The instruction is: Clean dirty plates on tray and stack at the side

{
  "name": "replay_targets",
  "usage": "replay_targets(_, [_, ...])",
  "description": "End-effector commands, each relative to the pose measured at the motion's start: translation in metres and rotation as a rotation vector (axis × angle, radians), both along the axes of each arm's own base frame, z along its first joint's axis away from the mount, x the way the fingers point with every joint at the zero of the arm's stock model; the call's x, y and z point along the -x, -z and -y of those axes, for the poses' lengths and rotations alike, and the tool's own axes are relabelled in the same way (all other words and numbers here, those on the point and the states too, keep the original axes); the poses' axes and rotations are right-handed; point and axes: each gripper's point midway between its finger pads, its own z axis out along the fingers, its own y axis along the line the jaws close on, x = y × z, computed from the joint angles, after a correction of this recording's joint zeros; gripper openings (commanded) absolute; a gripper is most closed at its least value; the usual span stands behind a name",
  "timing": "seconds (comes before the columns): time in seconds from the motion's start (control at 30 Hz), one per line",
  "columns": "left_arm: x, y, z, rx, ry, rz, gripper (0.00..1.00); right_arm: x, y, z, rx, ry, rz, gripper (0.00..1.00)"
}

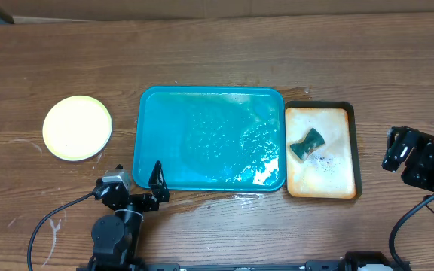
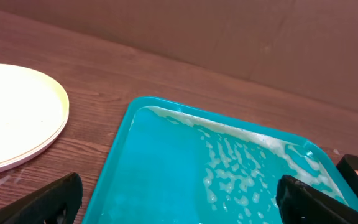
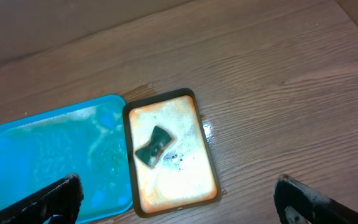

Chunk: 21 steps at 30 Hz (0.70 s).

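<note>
The plates [image 1: 77, 127] lie stacked on the wood left of the tray, a pale yellow-green one on top; in the left wrist view the plates [image 2: 11, 118] show layered rims. The teal tray [image 1: 172, 128] holds only soapy water and foam. My left gripper [image 1: 134, 182] hovers open at the tray's near left corner, nothing between its fingers, looking over the tray [image 2: 166, 162]. My right gripper [image 1: 392, 149] stands open far right, above bare wood, with the tray [image 3: 42, 155] seen at lower left of the right wrist view.
A small black-rimmed tan tray [image 1: 330, 177], stained and wet, sits against the teal tray's right side with a dark green sponge [image 1: 307, 143] on it; the sponge [image 3: 154, 146] also shows from the right wrist. A water puddle lies by the tray's front edge.
</note>
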Motion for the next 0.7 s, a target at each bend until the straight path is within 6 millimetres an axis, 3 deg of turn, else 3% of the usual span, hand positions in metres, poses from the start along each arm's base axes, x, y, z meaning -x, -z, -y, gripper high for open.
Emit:
replay_targets(0.0, [0.0001, -0.0011, -0.0004, -0.067, 0.009, 0.015, 1.00, 0.0011, -0.0055, 0.0012, 0.008, 0.004, 0.021, 1.00])
replay_targets(0.23, [0.0008, -0.0008, 0.0079, -0.300, 0.102, 0.035, 1.00, 0.0011, -0.0055, 0.0012, 0.008, 0.004, 0.021, 1.00])
replay_targets(0.67, [0.0007, -0.0007, 0.0070, -0.341, 0.105, 0.037, 1.00, 0.0010, -0.0056, 0.0012, 0.008, 0.004, 0.021, 1.00])
